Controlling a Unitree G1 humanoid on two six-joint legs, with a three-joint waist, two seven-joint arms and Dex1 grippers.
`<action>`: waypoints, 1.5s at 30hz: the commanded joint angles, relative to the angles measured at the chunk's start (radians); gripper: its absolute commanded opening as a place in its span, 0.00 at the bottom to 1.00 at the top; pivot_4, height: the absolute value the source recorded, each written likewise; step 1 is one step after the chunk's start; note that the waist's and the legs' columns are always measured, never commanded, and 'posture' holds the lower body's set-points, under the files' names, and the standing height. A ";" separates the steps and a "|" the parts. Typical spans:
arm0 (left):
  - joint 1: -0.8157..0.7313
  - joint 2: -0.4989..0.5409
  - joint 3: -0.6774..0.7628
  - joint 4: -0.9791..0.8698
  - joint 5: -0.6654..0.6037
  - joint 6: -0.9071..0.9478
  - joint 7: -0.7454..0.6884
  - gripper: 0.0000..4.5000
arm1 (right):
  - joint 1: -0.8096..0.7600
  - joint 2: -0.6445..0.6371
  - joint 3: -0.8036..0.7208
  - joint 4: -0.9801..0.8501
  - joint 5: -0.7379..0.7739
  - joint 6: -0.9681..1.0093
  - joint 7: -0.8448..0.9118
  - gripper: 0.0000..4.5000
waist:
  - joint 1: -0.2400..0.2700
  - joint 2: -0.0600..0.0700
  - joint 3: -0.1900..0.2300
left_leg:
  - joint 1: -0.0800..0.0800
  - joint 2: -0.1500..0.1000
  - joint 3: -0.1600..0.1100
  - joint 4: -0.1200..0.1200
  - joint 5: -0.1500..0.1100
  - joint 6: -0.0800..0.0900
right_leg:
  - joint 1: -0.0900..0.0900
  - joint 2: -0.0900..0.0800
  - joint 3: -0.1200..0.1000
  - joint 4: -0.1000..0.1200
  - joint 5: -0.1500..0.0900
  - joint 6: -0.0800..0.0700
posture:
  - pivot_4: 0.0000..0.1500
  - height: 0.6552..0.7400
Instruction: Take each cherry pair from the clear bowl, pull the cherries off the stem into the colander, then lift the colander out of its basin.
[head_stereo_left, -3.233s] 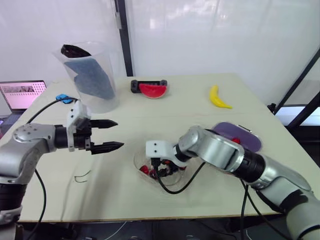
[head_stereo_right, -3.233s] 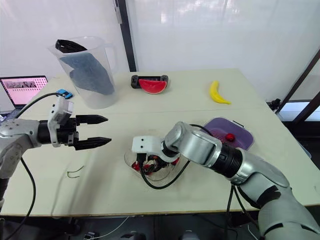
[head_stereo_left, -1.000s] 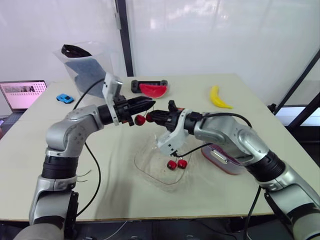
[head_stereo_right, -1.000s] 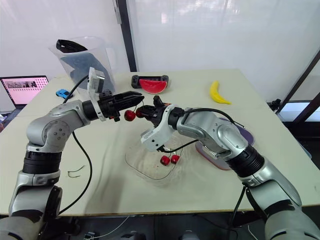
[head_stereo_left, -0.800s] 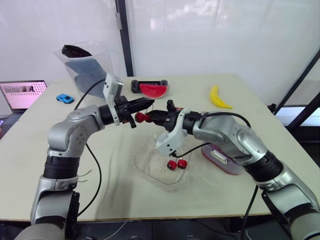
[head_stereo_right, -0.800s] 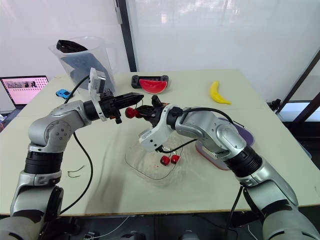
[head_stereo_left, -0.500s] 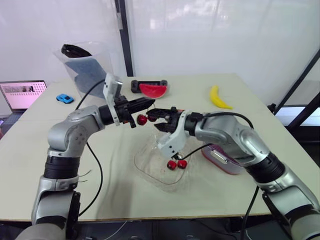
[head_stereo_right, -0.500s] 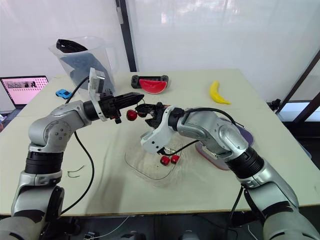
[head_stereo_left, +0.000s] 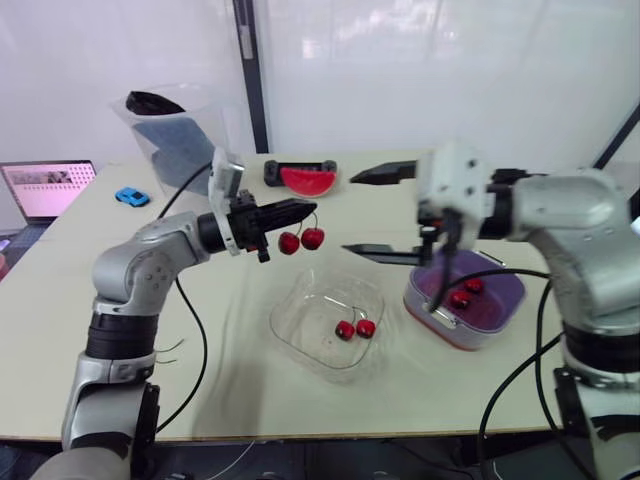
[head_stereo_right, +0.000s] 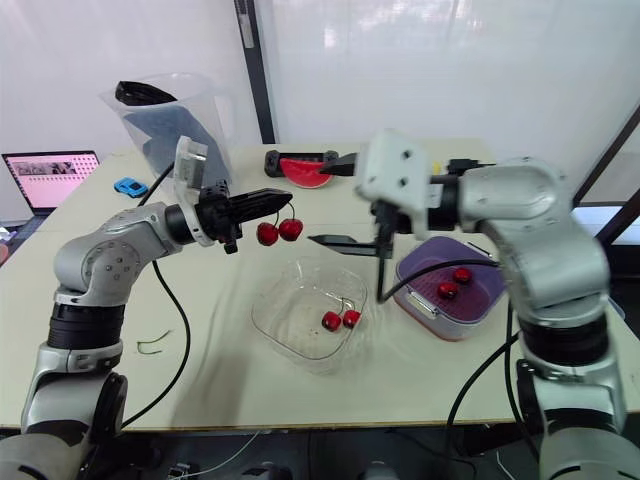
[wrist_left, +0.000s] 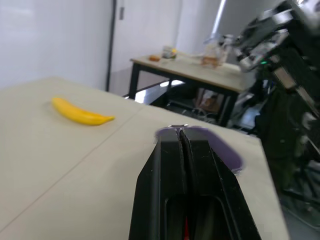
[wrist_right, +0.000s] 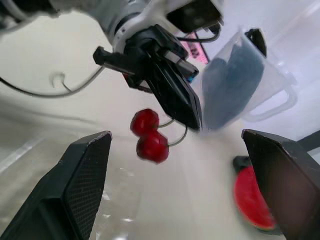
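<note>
Left pincer: fingers shut on the stem of a cherry pair. The pair hangs free in the air, over the table, just off the far-left corner of the clear bowl.

Right pincer: fingers spread wide, empty. It sits in the air between the hanging pair and the colander, well apart from the cherries.

A second pair lies in the bowl. The purple colander sits in its basin right of the bowl, with two loose cherries inside.

Step, as I read it: destemming this pair. It's out of the bowl but not yet pulled.

Next move:
- The pair isn't over the colander, but the left arm can hold it where it is.
- The right pincer then closes on one cherry, not the stem, and pulls away along the stem line.
- Pinch lightly. The fruit is round and slick and could squirt out sideways.
- The second pair and the colander lift come after.
</note>
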 joint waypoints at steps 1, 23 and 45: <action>0.013 0.015 0.035 -0.049 -0.042 -0.025 -0.055 0.00 | 0.005 -0.001 -0.099 0.036 0.128 0.203 -0.072 0.99 | 0.000 0.000 0.000 | 0.000 0.000 0.000 0.001 -0.002 0.004 | 0.001 0.000 0.000 0.000 0.000 0.000 | 1.00 1.00; 0.028 -0.008 0.010 -0.128 -0.119 0.032 -0.042 0.00 | 0.174 0.388 -0.135 -0.004 0.567 0.420 -0.491 0.99 | -0.010 0.000 0.000 | 0.000 0.000 0.000 0.000 -0.002 0.004 | -0.001 0.001 0.001 0.002 0.000 0.000 | 1.00 1.00; 0.028 -0.025 0.003 -0.123 -0.102 0.001 -0.011 0.00 | 0.179 0.354 -0.075 0.041 0.641 0.369 -0.609 0.21 | -0.009 0.000 0.000 | 0.000 0.000 0.001 0.000 -0.003 0.006 | -0.001 0.001 0.001 0.002 0.000 0.000 | 1.00 1.00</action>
